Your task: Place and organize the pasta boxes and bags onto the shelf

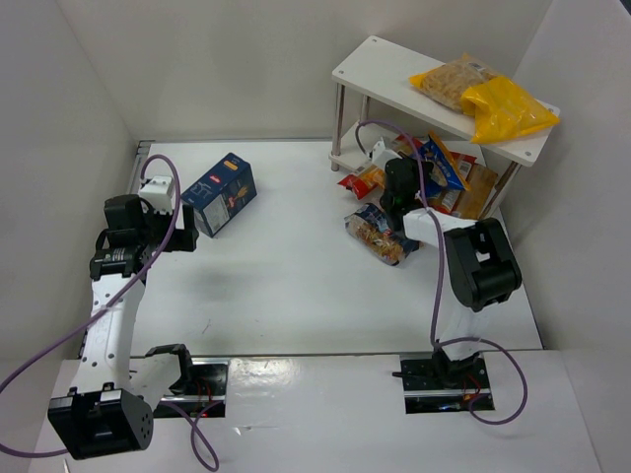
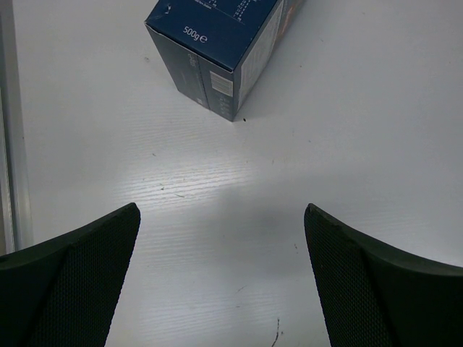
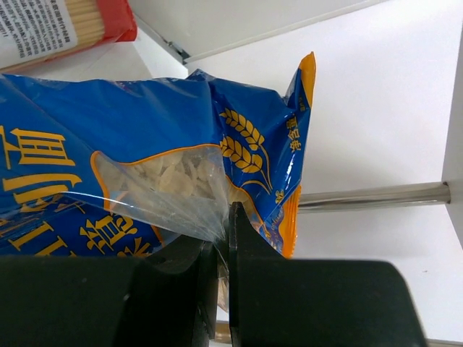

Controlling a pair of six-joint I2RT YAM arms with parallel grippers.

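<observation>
The dark-blue pasta box (image 1: 220, 193) lies on the table at the left; its corner shows at the top of the left wrist view (image 2: 217, 50). My left gripper (image 1: 185, 236) is open and empty just short of the box. My right gripper (image 1: 402, 197) is shut on the orange-and-blue bag (image 3: 159, 159) and holds it under the white shelf's (image 1: 375, 74) top board. In the top view that bag (image 1: 442, 163) sits among red-orange bags (image 1: 363, 180). A small clear dark-labelled bag (image 1: 380, 235) lies on the table beside the right arm. Two yellow bags (image 1: 493, 99) lie on the top board.
White walls close in the table on the left, back and right. The shelf's silver leg (image 3: 376, 195) runs across the right wrist view. A long red-orange bag end (image 3: 65, 25) shows at that view's top left. Purple cables loop round both arms.
</observation>
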